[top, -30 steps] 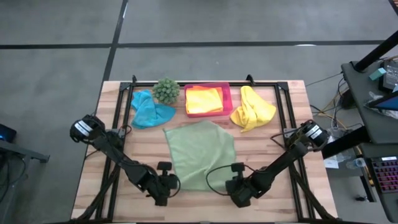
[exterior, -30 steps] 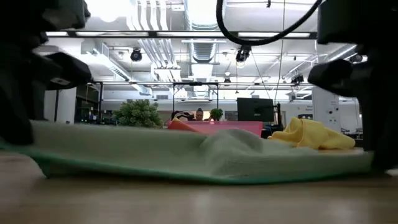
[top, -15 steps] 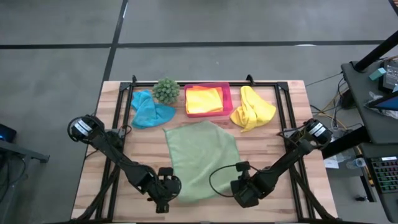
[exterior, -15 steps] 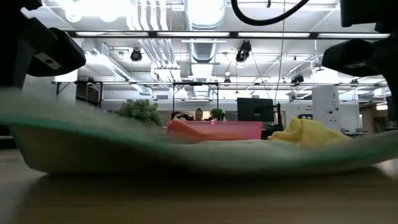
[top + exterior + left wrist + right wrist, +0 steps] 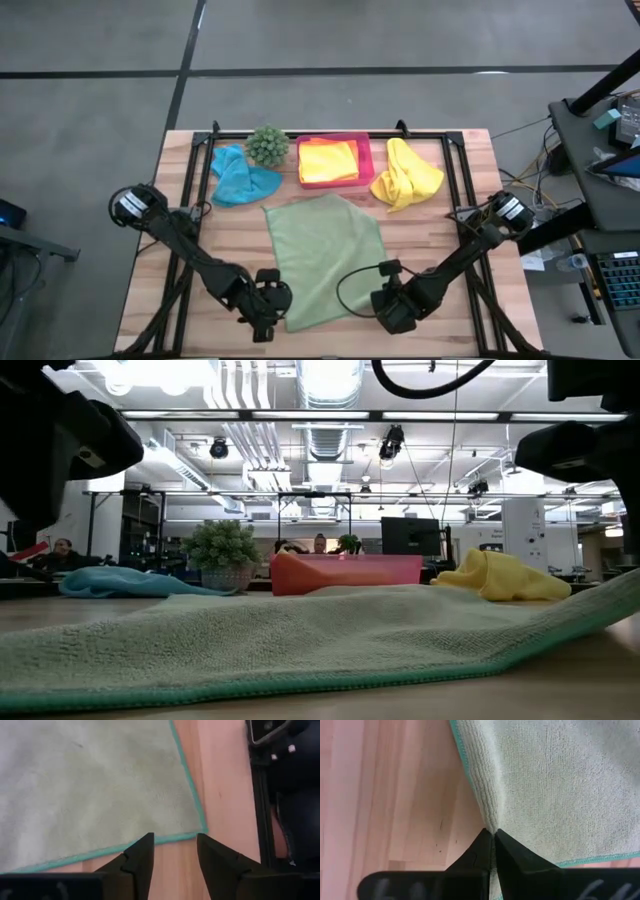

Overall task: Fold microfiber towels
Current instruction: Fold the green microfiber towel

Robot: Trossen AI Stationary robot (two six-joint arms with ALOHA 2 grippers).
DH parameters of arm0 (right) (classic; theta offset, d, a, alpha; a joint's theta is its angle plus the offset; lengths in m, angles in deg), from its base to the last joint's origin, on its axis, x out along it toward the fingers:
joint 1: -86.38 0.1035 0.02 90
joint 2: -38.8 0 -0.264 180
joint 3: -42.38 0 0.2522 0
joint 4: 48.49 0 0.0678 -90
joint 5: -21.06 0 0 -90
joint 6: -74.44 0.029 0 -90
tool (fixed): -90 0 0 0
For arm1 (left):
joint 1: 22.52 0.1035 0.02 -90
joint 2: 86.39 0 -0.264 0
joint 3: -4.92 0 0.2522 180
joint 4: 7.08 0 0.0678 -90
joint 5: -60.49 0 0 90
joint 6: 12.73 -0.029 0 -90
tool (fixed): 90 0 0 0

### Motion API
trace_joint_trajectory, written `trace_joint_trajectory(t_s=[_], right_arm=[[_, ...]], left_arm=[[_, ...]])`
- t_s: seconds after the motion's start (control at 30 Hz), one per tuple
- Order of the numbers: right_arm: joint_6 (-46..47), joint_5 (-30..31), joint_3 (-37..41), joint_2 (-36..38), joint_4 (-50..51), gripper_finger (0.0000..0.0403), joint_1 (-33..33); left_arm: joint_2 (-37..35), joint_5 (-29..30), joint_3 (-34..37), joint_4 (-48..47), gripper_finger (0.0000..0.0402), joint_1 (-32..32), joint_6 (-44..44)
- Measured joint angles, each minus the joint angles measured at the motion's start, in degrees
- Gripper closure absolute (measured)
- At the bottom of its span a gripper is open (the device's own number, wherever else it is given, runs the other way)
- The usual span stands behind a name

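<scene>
Light green towel (image 5: 325, 258) lies spread flat mid-table, tilted a bit, teal-stitched hem visible all round. Near edge runs between the two grippers.

Left gripper (image 5: 172, 855) sits at the towel's near-left corner, fingers (image 5: 142, 857) parted with a clear gap, nothing between them. Corner of the towel lies flat on the wood just beyond the tips, not pinched.

Right gripper (image 5: 493, 851) is at the towel's near-right edge, fingers (image 5: 479, 851) pressed together on a pleat of the green cloth; fabric ridges up from the pinch point. In the low view that right side of the towel (image 5: 330, 640) lifts slightly off the table, the rest lies flat.

Other cloths along the far side of the table (image 5: 440, 250):
- teal blue towel (image 5: 240, 177), crumpled, far left
- yellow towel (image 5: 406, 173), crumpled heap, far right
- pink tray (image 5: 366, 157) far centre, holding a folded yellow towel (image 5: 330, 158) on top of an orange towel (image 5: 328, 180), only its edge showing

Spiky green plant (image 5: 267, 145) stands between the teal cloth and the tray, just beside both.

No readable brand, label or text on any cloth, tray or arm.
</scene>
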State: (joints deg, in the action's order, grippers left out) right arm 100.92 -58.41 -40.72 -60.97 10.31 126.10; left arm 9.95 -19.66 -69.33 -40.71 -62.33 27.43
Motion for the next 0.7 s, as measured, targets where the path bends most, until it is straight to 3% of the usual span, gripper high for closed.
trace_joint_trajectory(t_s=[0.27,0.7], right_arm=[[-0.06,0.02,0.0,0.0,-0.4,0.0394,0.02],[-0.53,0.06,0.17,0.02,-0.58,0.0394,0.02]], left_arm=[[-0.04,8.65,1.25,-0.02,0.0268,4.76,-3.69],[3.64,10.7,9.27,4.89,0.0268,13.69,-4.53]])
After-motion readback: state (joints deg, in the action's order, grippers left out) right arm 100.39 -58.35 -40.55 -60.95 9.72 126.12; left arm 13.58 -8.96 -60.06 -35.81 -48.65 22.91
